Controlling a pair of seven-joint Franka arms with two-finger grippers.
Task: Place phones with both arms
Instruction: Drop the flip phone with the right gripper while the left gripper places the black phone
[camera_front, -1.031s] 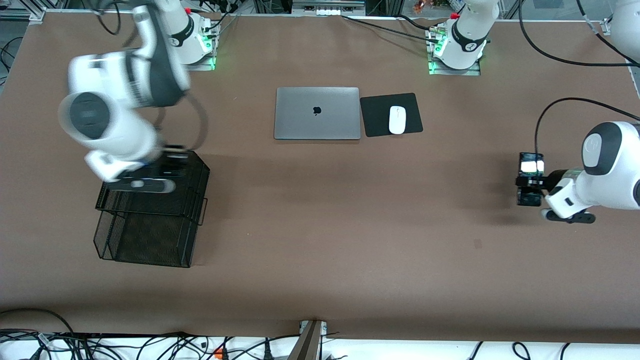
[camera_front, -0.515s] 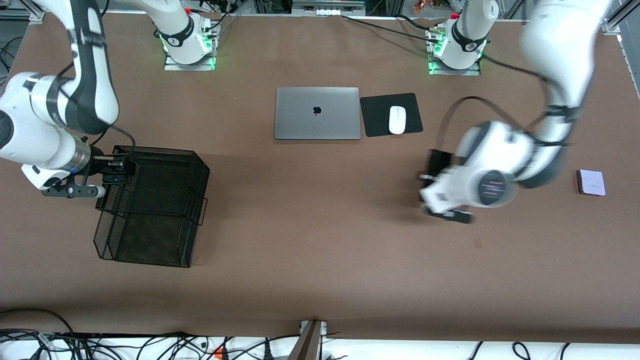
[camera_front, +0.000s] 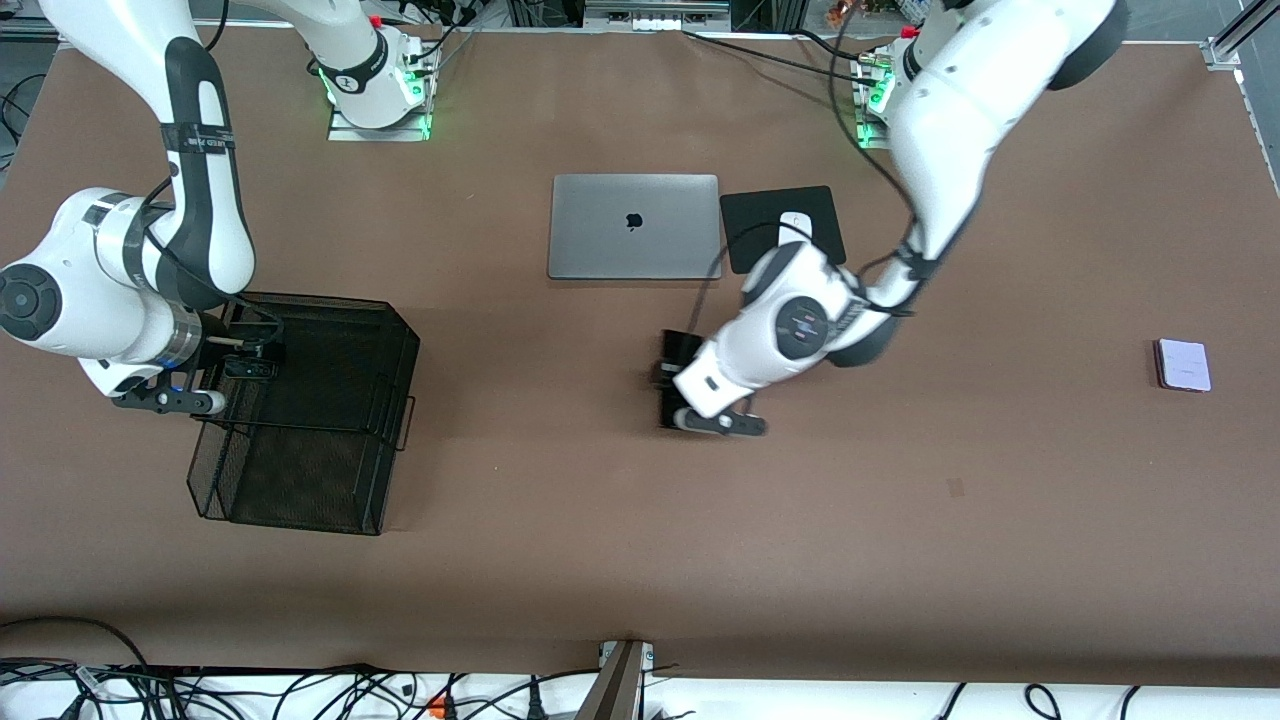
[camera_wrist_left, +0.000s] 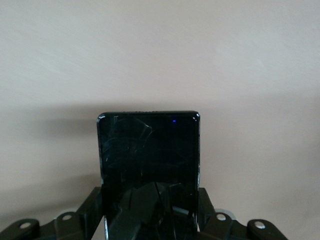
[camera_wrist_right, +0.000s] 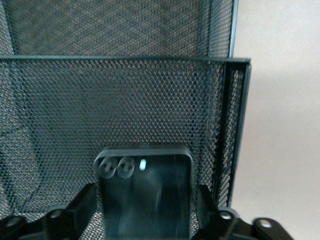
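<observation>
A: Where are the phones?

B: The left end effector (camera_front: 668, 392), over bare brown tabletop (camera_front: 600, 520), pinches a long slim black slab phone (camera_wrist_left: 148, 175). The right end effector (camera_front: 245, 352) grips a small black flip phone (camera_wrist_right: 145, 195) above the black wire-mesh basket (camera_front: 330, 420), apparently its destination. A pale-lavender flip phone (camera_front: 1183, 364) waits at the left arm's end.
</observation>
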